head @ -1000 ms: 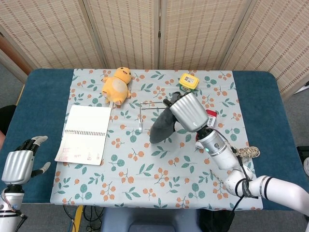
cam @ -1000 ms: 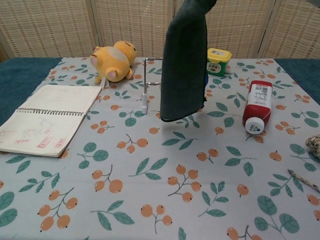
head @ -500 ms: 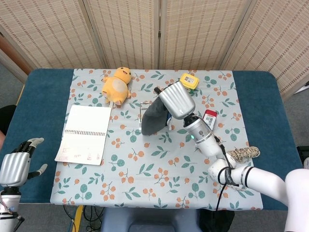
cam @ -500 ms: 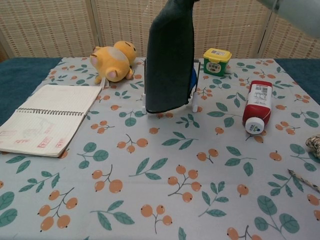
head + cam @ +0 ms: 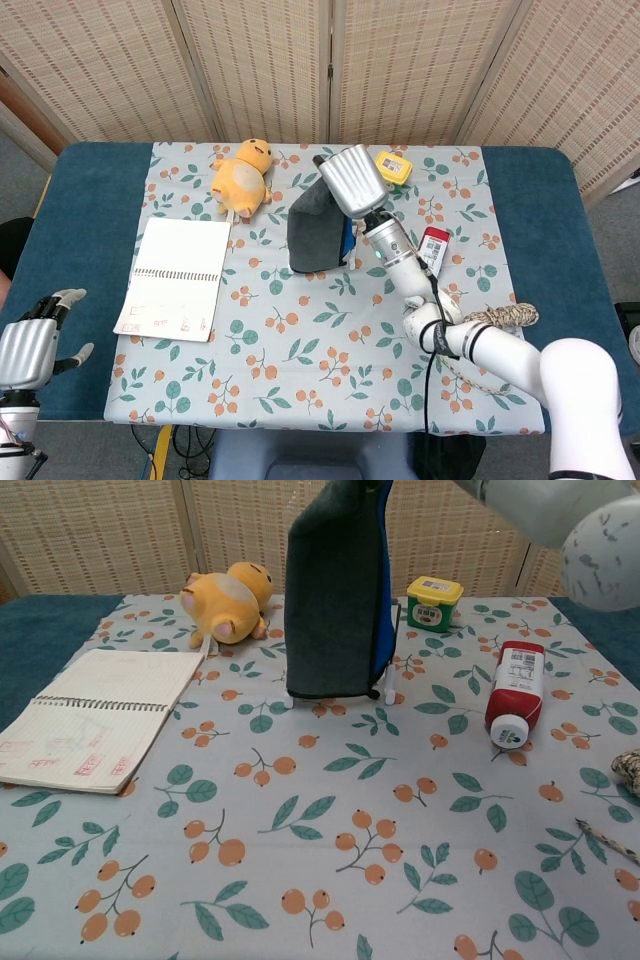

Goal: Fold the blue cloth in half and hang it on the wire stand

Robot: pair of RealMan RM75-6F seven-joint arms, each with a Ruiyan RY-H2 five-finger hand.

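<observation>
The blue cloth point(image 5: 314, 236), folded and dark on its near face, hangs straight down from my right hand point(image 5: 350, 180), which grips its top edge. In the chest view the cloth point(image 5: 335, 590) covers most of the wire stand point(image 5: 391, 652); only the stand's right post and foot show beside a bright blue edge. The cloth's lower hem hangs just above the tablecloth. I cannot tell whether the cloth touches the stand's top wire. My left hand point(image 5: 30, 348) hovers off the table's front left corner with its fingers apart and holds nothing.
A yellow plush toy point(image 5: 225, 602) lies back left, and an open notebook point(image 5: 90, 715) lies left. A yellow tub point(image 5: 433, 600) stands behind the stand. A red-and-white bottle point(image 5: 515, 692) lies to the right. A rope bundle point(image 5: 505, 318) sits near the right edge.
My right hand has carried the cloth left and toward the back, from right of the stand to over it. My left hand has sunk slightly toward the lower left.
</observation>
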